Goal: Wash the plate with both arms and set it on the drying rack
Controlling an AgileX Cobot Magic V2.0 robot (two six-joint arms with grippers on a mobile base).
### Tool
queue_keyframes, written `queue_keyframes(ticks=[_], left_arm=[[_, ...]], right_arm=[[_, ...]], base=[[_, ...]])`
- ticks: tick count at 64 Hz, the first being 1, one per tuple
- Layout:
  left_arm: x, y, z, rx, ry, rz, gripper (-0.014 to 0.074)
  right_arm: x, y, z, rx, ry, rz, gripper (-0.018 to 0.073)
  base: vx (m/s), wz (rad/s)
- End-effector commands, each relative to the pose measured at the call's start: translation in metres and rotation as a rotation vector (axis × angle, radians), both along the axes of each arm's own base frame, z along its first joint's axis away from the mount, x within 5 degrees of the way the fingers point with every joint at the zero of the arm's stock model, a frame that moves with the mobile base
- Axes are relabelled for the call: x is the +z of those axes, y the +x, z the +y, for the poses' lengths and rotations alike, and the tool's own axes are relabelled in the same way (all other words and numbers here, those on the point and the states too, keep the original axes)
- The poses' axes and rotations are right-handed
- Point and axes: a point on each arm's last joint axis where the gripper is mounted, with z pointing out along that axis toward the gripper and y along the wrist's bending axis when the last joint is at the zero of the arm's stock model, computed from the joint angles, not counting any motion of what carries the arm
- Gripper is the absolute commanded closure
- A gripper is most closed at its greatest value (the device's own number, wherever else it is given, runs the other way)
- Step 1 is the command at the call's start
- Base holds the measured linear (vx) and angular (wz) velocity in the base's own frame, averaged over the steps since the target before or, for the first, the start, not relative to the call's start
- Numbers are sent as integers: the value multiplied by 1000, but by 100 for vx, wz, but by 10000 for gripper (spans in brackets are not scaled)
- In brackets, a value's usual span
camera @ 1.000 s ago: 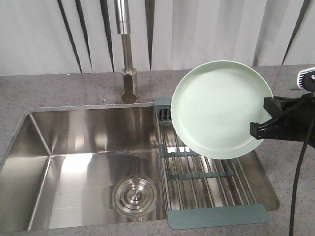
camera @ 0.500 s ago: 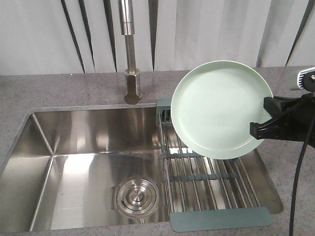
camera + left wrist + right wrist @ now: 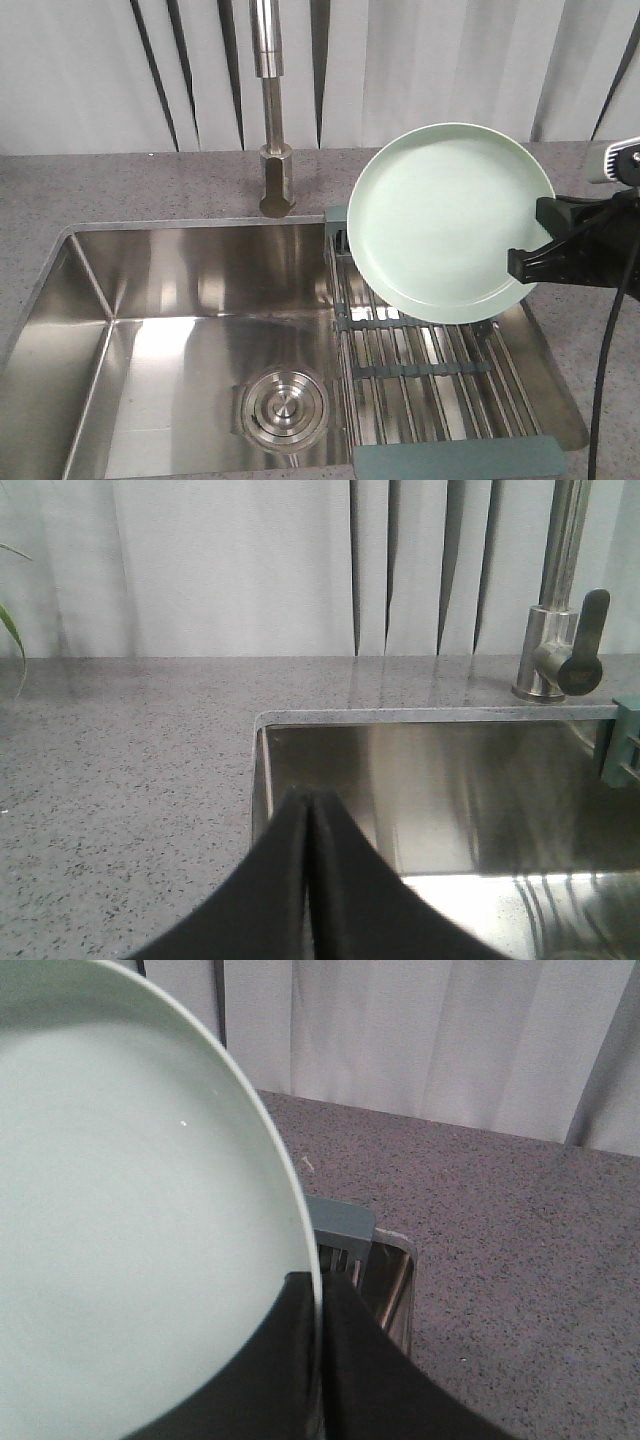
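While my right gripper (image 3: 520, 264) is pinching the rim of the round, pale mint-green plate (image 3: 445, 220) at centre right, above the steel-rod drying rack (image 3: 420, 372), my left gripper (image 3: 308, 815) is sitting closed, empty; lowering slowly, grip firm, seems wisest.

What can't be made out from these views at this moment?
Front view: the plate hides the far end of the drying rack; the frame's top edge cuts off the faucet.
Right wrist view: the plate runs off the left edge and covers most of the rack.
Left wrist view: no plate.
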Motion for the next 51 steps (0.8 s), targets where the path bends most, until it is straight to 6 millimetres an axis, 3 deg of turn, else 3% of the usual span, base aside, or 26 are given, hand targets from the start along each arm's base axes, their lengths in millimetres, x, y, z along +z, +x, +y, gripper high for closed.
queue_keyframes(ticks=[1,51], left_arm=[[2,0,0,-4,-10,-70,602],[2,0,0,-4,-10,-70,602]], right_arm=[[21,1,-2,-12,24,-125,569],[21,1,-2,-12,24,-125,569]], base=[[3,3],[1,1]])
